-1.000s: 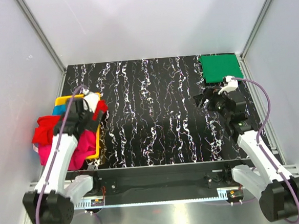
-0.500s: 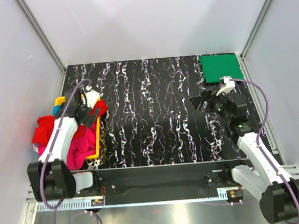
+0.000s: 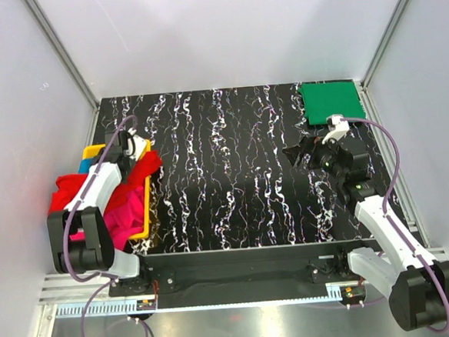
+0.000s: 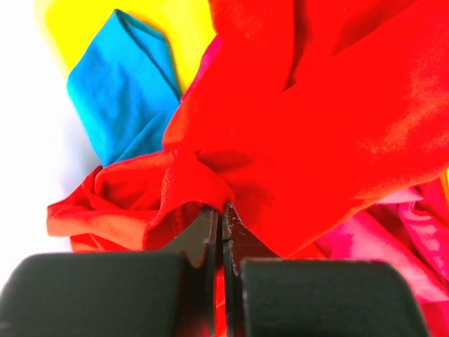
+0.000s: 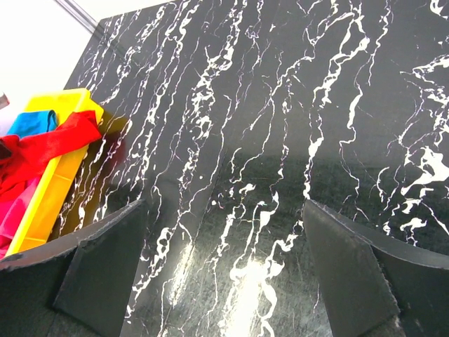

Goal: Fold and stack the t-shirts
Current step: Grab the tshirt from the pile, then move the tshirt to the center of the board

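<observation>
Gripping red shirt (image 4: 316, 140) w/ L hand (image 4: 223, 213) by yellow tray (image 4: 91, 17); holding R hand (image 5: 224, 256) released, spread wide, above bench (image 5: 280, 105).

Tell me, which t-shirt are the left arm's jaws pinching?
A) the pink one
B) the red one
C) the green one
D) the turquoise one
B: in the left wrist view, the left jaws are closed on a fold of the red t-shirt, while the turquoise t-shirt lies farther off, clear of the jaws.
</observation>
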### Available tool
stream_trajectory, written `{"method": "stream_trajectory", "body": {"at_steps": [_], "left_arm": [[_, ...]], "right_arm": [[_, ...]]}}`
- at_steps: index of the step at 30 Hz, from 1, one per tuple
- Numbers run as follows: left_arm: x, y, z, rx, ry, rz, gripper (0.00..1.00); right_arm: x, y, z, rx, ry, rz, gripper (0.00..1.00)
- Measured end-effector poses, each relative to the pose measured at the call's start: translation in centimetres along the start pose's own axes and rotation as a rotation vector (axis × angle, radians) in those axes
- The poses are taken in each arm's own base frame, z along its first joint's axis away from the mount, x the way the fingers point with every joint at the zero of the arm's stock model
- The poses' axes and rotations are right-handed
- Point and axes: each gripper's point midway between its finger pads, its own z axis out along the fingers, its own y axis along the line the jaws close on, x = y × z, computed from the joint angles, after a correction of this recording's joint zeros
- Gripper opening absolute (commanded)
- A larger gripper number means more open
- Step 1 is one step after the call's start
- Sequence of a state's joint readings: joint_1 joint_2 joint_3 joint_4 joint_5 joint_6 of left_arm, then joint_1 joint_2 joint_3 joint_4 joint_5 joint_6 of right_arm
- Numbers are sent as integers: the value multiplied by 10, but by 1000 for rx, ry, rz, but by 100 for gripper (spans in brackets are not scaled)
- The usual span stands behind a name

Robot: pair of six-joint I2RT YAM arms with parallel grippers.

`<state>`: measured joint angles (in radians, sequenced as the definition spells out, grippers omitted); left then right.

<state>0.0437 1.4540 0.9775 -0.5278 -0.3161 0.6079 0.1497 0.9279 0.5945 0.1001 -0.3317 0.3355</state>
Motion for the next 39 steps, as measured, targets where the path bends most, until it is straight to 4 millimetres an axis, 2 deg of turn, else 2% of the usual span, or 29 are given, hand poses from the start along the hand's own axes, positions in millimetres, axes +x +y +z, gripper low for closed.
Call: {"method": "stream_trajectory", "body": {"at_steps": [3, 6, 8, 12, 14, 15, 18, 22, 24, 26, 28, 31, 34, 36, 39], "left_arm": [[-1, 6, -9, -26, -15, -17, 0], [-8, 19, -33, -56, -69, -55, 0], [-20, 34, -58, -81, -132, -92, 0], [-65, 73, -129, -127, -350, -173, 0], [-89, 83, -168, -134, -463, -177, 0], [-100, 82, -184, -128, -512, -167, 0], [-141, 59, -241, -57, -680, -79, 0], [-190, 14, -323, 118, -891, 63, 0], [-207, -12, -358, 206, -978, 137, 0], [-214, -41, -378, 300, -1019, 214, 0], [-217, -71, -384, 397, -1027, 285, 0], [-220, -111, -360, 517, -947, 359, 0], [-228, -145, -312, 596, -819, 385, 0], [-234, -164, -272, 638, -733, 376, 0], [-236, -181, -215, 664, -617, 356, 0]], "right_arm": [[-2, 1, 0, -4, -1, -1, 100], [-7, 8, 3, -31, 9, -6, 100], [-15, 15, 4, -63, 11, -15, 100], [-40, 39, 6, -152, -6, -51, 100], [-54, 54, 7, -193, -15, -75, 100], [-60, 63, 9, -219, -21, -91, 100], [-76, 90, 14, -287, -31, -135, 100], [-93, 122, 22, -369, -36, -189, 100], [-101, 132, 23, -393, -43, -206, 100], [-106, 135, 21, -397, -53, -219, 100], [-108, 132, 20, -374, -49, -225, 100], [-102, 120, 23, -311, -8, -235, 100], [-87, 105, 26, -257, 57, -243, 100], [-74, 97, 28, -239, 105, -251, 92], [-57, 88, 34, -231, 157, -257, 74]]}}
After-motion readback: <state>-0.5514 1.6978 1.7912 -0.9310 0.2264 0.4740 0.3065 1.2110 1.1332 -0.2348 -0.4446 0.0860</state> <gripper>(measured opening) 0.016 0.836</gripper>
